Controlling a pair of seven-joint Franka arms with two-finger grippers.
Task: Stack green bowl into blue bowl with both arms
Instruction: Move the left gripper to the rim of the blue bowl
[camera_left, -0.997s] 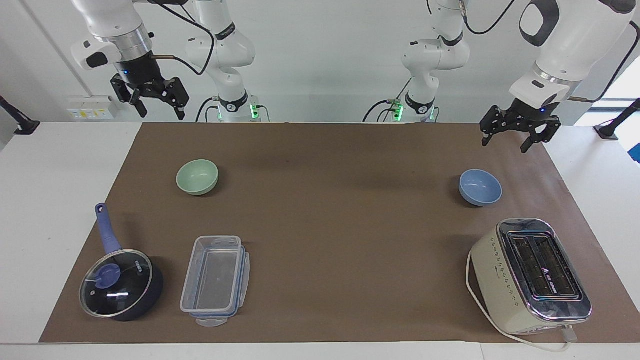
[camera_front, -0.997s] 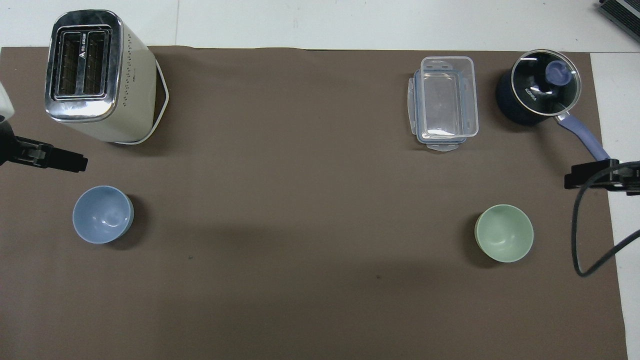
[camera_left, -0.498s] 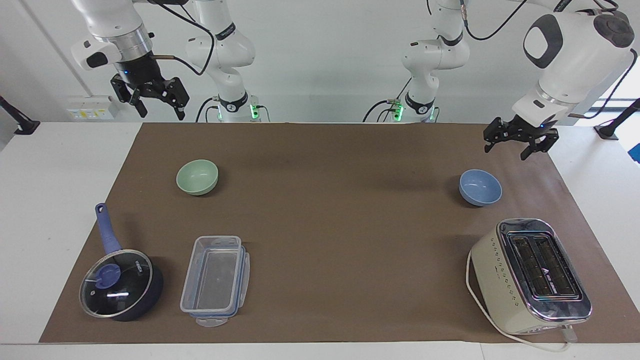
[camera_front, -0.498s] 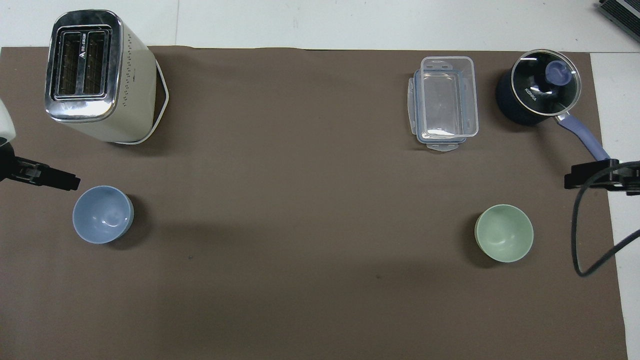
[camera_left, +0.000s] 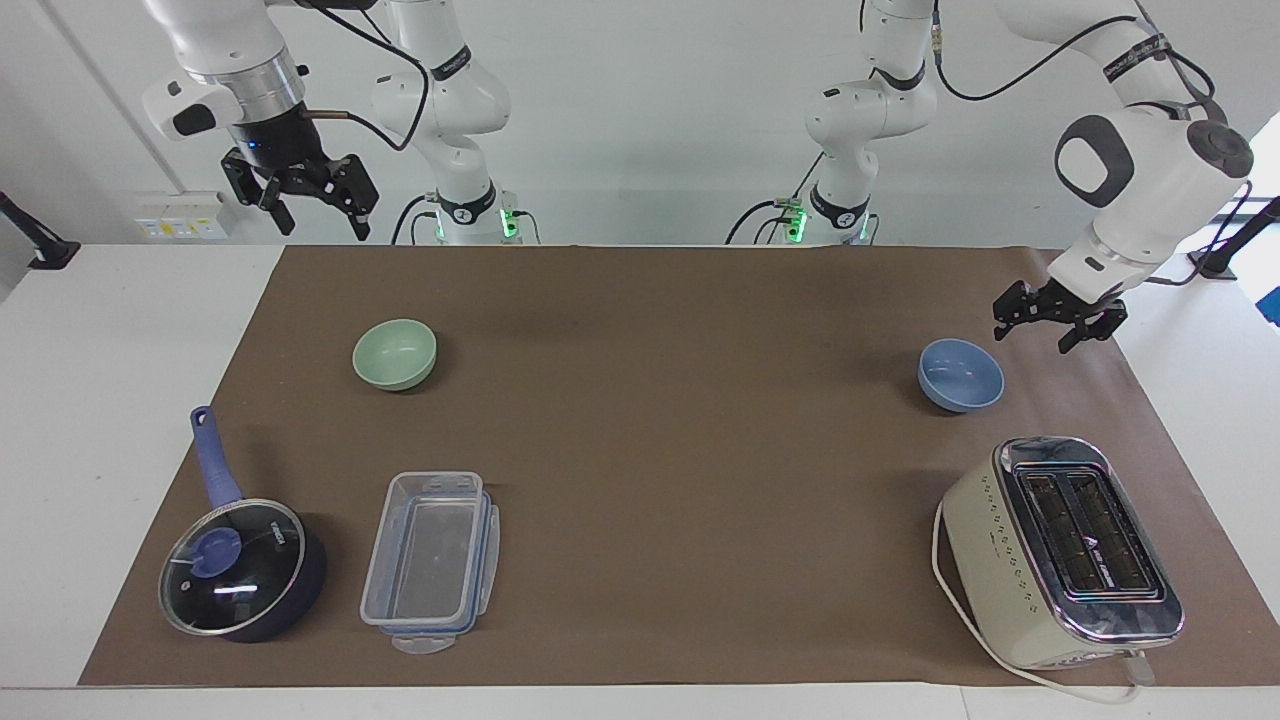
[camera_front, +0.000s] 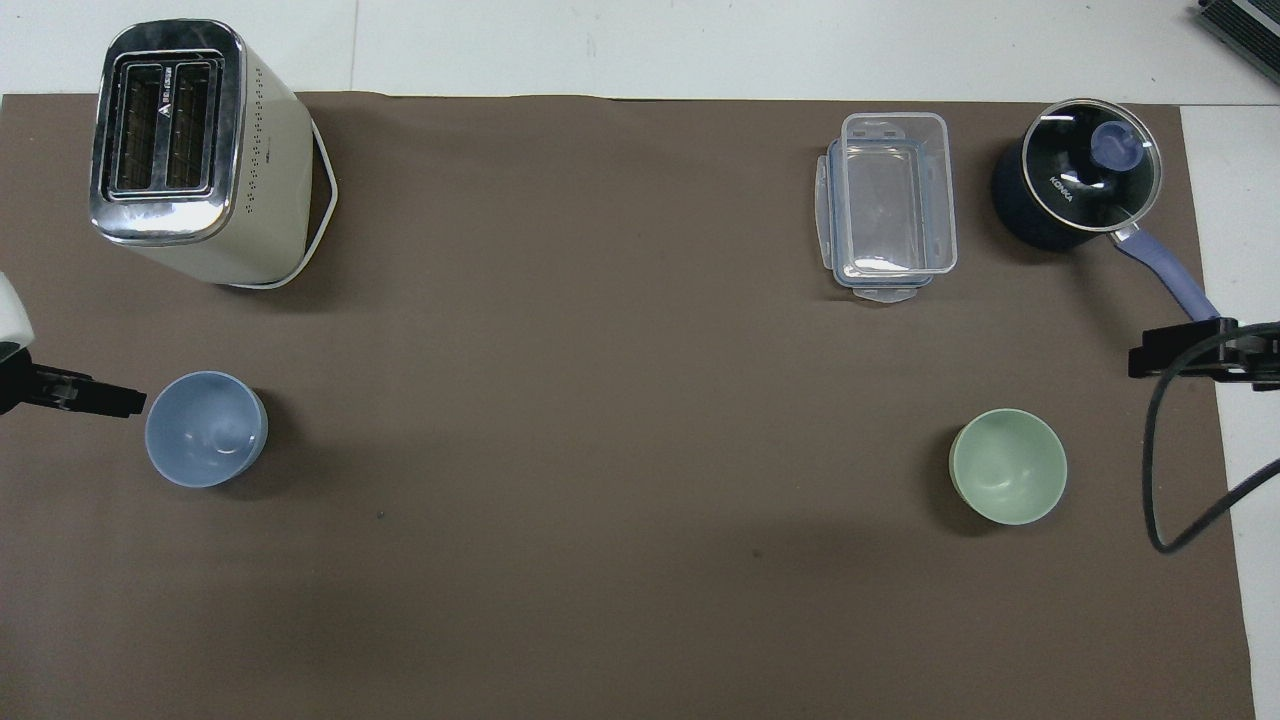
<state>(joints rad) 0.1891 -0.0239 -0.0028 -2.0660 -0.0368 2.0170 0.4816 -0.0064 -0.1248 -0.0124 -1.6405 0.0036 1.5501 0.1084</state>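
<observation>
brown mat (camera_left: 680, 420) on white table (camera_left: 110, 400), white wall; both grippers, left (camera_left: 1046, 328) and right (camera_left: 318, 212), wide, holding nothing

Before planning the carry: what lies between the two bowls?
Nothing: bare brown mat separates the green bowl from the blue bowl, clearest in the overhead view.

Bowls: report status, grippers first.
Left gripper open, still well above the table near the blue bowl, not touching. Right gripper open, waiting high. Green bowl untouched at the right arm's end. Mat bare between the bowls.
</observation>
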